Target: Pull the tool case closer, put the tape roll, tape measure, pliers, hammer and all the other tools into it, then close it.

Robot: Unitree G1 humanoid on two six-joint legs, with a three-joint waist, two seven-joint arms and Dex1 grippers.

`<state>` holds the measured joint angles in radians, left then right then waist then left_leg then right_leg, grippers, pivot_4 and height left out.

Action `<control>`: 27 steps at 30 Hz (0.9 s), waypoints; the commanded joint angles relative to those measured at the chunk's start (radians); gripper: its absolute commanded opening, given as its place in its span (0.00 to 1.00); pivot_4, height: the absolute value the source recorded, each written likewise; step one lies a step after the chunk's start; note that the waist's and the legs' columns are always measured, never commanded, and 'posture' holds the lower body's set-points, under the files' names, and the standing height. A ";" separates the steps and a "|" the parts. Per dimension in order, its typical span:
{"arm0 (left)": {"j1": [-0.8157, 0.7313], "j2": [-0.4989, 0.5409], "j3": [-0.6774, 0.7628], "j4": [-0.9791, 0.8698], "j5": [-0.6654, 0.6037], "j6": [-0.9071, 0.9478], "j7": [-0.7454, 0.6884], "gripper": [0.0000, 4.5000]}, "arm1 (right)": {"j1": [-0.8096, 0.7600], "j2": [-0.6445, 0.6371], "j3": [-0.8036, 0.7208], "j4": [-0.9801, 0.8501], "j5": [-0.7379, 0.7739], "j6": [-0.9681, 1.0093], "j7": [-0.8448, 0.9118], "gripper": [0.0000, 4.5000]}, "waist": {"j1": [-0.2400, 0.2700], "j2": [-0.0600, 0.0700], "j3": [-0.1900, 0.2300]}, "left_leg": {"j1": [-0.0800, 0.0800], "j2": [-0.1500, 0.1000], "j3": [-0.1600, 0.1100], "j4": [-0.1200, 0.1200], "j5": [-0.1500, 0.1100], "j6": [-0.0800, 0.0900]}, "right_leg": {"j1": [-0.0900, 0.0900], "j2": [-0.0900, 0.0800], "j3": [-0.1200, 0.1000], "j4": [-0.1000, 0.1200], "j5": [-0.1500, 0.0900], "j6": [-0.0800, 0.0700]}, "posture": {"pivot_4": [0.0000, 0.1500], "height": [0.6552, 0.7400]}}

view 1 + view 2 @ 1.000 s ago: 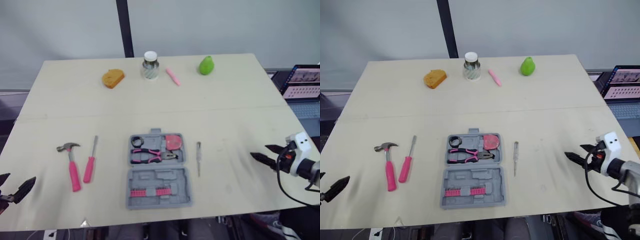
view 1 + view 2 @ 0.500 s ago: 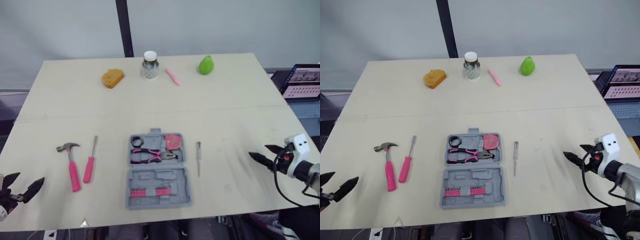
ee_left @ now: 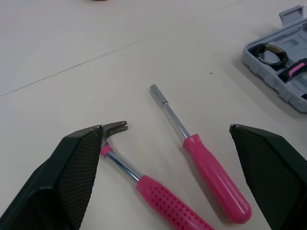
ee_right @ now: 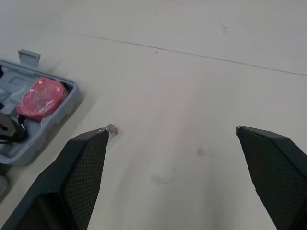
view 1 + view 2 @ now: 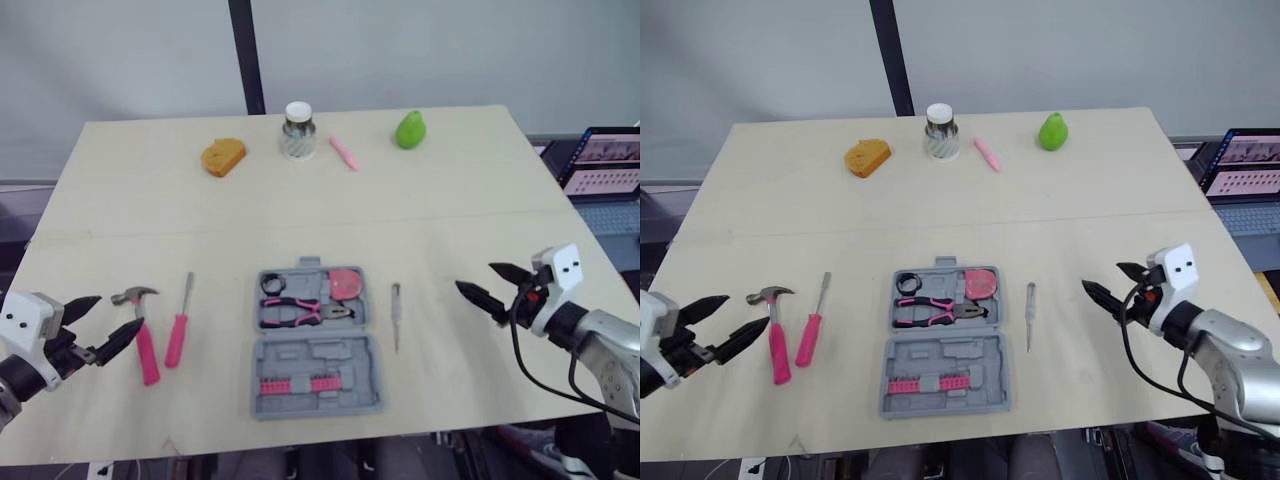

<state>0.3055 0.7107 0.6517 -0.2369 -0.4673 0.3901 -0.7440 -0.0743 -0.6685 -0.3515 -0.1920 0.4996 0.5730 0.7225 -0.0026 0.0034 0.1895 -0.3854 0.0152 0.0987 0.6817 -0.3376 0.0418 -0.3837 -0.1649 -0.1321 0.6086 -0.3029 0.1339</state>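
nearest us on the left, our left gripper [image 5: 120, 313] is spread wide and holds nothing. it points at the hammer [image 5: 145, 335], whose head lies just beside one of its fingertips [image 3: 84, 158]. right of the hammer lies the pink screwdriver [image 5: 179, 326]. at near centre of the table [image 5: 480, 200] we see the tool case [image 5: 340, 355] lying open: a row of pink bits [image 5: 297, 385] in its near half, the pliers [image 5: 305, 312], the tape roll [image 5: 274, 285] and the tape measure [image 5: 347, 284] in its far half. just right of the case lies a slim screwdriver [image 5: 397, 315]. further right, our right gripper [image 5: 474, 277] is also spread wide and empty, pointing toward that slim tool. along the far edge sit an orange object [image 5: 224, 157], a jar [image 5: 297, 130], a pink marker [image 5: 344, 153] and a green pear [image 5: 410, 130].
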 commanded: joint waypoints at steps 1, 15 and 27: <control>-0.010 0.002 0.006 -0.035 -0.008 -0.001 0.012 1.00 | -0.005 0.008 0.000 -0.038 0.021 0.002 -0.009 0.99 | 0.000 0.000 0.000 | -0.001 -0.001 -0.001 -0.001 0.000 0.001 | 0.002 0.000 -0.001 0.000 0.000 0.000 | 1.00 1.00; -0.055 -0.001 -0.084 -0.109 -0.015 0.015 0.010 1.00 | 0.045 0.020 0.000 -0.084 0.018 0.013 -0.039 0.99 | 0.017 0.002 0.001 | -0.002 -0.017 -0.029 -0.009 0.014 0.004 | 0.016 -0.012 -0.026 -0.007 0.002 0.002 | 1.00 1.00; -0.188 0.013 -0.360 -0.229 -0.010 0.021 -0.055 1.00 | 0.125 0.121 0.054 -0.291 -0.006 0.071 -0.228 0.99 | 0.028 0.002 0.001 | -0.002 -0.015 -0.027 -0.010 0.015 0.001 | 0.014 -0.009 -0.024 -0.007 0.002 0.002 | 1.00 1.00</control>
<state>0.1347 0.7092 0.3300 -0.4131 -0.4669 0.4246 -0.7691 0.0402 -0.5538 -0.3091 -0.4156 0.5050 0.6296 0.5435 0.0257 0.0058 0.1909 -0.3873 0.0004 0.0718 0.6713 -0.3221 0.0429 -0.3695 -0.1743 -0.1563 0.6018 -0.3010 0.1356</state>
